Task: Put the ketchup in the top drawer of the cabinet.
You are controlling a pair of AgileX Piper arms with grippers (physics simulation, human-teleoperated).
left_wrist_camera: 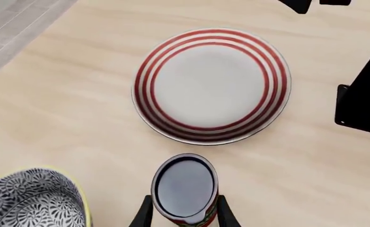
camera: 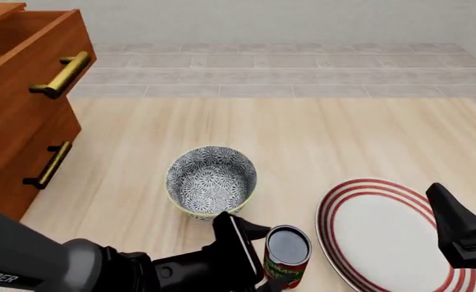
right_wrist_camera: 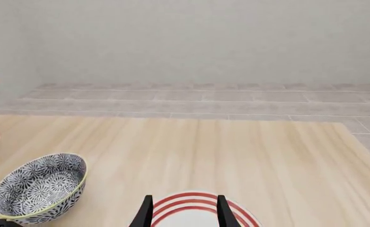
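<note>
**Can in the left jaws, a long carry to the drawer ahead**

I have the left gripper (camera: 272, 263) at the bottom centre of the front view, its jaws set either side of the ketchup (camera: 287, 264). In the left wrist view the fingers (left_wrist_camera: 141, 215) sit against both flanks of the can, so I judge it clamped, though how firm the contact is I cannot tell. Whether the can stands on the table (camera: 319, 134) or is just off it I cannot tell either.

The top drawer (camera: 23, 85) is at the upper left of the front view, pulled open, with its brass handle (camera: 62, 75) jutting toward the table. The cabinet (camera: 19, 152) runs down the left edge below it.

My worries from here:
- The can is round and smooth, and the hold looks low on its body. A quick swing could tip or spin it loose.
- The bowl (camera: 211, 181) lies just beyond the can, on the line to the drawer. A low path would strike its rim.
- The drawer front is high. Too little lift and the can hits the handle or front face.
- The plate (camera: 384, 234) is just to the right of the can.

The right gripper (right_wrist_camera: 181, 213) hovers over the plate at the lower right, jaws spread, holding nothing.
</note>
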